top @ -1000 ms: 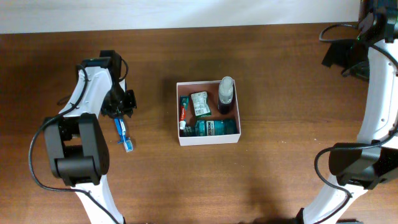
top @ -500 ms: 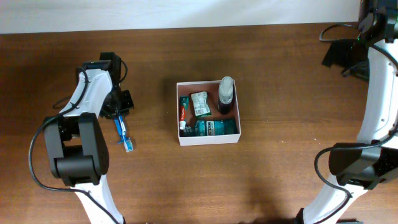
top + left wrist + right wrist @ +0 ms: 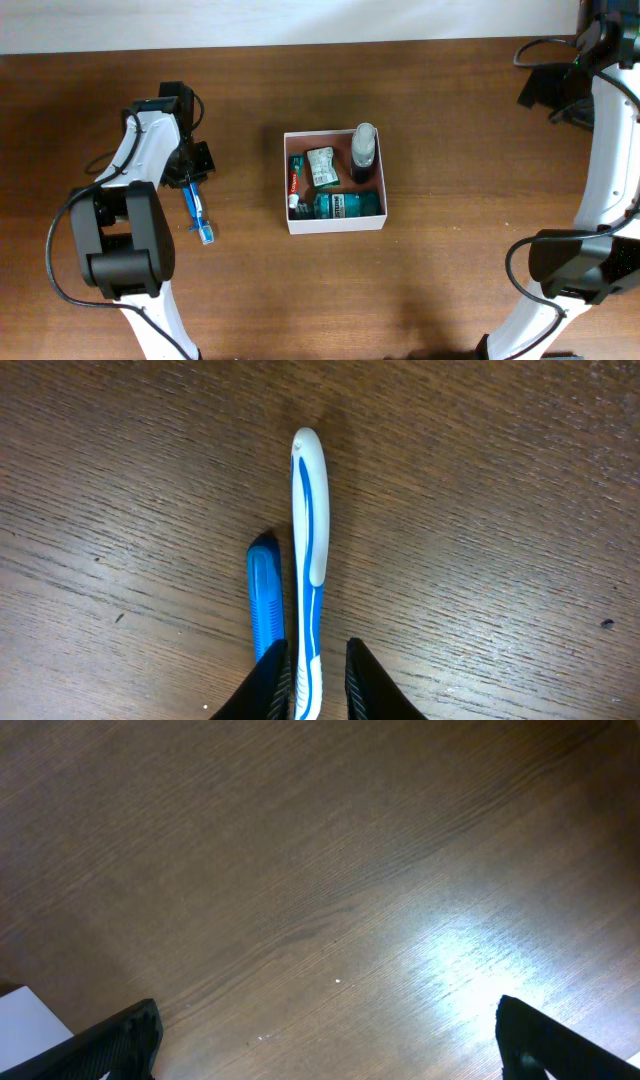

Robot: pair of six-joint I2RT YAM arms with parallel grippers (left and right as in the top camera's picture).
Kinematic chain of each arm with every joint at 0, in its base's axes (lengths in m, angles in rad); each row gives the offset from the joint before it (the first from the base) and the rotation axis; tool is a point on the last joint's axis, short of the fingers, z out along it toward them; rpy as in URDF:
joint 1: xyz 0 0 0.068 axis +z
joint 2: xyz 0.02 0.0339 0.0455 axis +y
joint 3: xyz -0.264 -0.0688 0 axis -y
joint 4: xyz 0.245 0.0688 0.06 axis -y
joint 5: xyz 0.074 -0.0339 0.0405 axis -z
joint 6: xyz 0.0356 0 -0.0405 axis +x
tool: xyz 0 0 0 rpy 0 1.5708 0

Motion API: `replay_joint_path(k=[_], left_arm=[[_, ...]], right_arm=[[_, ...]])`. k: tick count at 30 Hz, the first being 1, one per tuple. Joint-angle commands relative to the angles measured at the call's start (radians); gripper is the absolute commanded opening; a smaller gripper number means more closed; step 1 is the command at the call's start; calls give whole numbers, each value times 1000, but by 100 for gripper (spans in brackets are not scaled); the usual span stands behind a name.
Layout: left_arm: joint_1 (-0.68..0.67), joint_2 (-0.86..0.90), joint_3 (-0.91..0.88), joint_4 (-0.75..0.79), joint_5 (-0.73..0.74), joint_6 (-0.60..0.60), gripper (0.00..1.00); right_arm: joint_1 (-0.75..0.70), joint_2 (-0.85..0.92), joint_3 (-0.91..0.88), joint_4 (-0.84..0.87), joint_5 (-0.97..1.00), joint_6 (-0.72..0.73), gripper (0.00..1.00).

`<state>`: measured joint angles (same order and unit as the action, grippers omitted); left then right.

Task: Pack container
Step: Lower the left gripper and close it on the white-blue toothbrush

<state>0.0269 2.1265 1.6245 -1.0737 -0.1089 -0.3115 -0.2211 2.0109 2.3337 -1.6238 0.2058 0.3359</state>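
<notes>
The container (image 3: 335,227), a shallow square box with thin white walls and a reddish-pink inside, sits on the dark wooden table (image 3: 460,300) about midway between the two arms. It already holds a red toothpaste tube (image 3: 295,178) along its left wall. Next to that is a small green-and-white packet (image 3: 321,165). A dark bottle with a grey cap (image 3: 364,153) stands in the far right corner, and a teal mouthwash bottle (image 3: 345,206) lies along the near wall. Well to the left of the container a blue-and-white toothbrush (image 3: 197,210) lies flat on the wood, pointing roughly towards and away from the arm bases. The left gripper (image 3: 195,178) is down over the toothbrush's far end. From the left wrist camera, its two dark fingers (image 3: 270,680) are drawn in narrow with the toothbrush handle lying loose between them. The handle's rounded tip points away from the camera. A plain blue strip (image 3: 265,600) lies just beside the handle; I can't tell what it is. The right gripper (image 3: 325,1020) is off on the far right side of the container. Its fingers are spread wide at the two lower corners of its own view, with nothing between them but bare wood and a bright patch of glare.
</notes>
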Motion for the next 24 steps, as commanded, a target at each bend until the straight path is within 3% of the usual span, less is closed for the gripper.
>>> replay_joint_path(k=[1, 24], left_arm=[[7, 6, -6, 5, -1, 1, 20], [24, 21, -106, 74, 18, 82, 20]], right_arm=[[-3, -28, 17, 0, 16, 2, 98], [-3, -28, 17, 0, 16, 2, 98]])
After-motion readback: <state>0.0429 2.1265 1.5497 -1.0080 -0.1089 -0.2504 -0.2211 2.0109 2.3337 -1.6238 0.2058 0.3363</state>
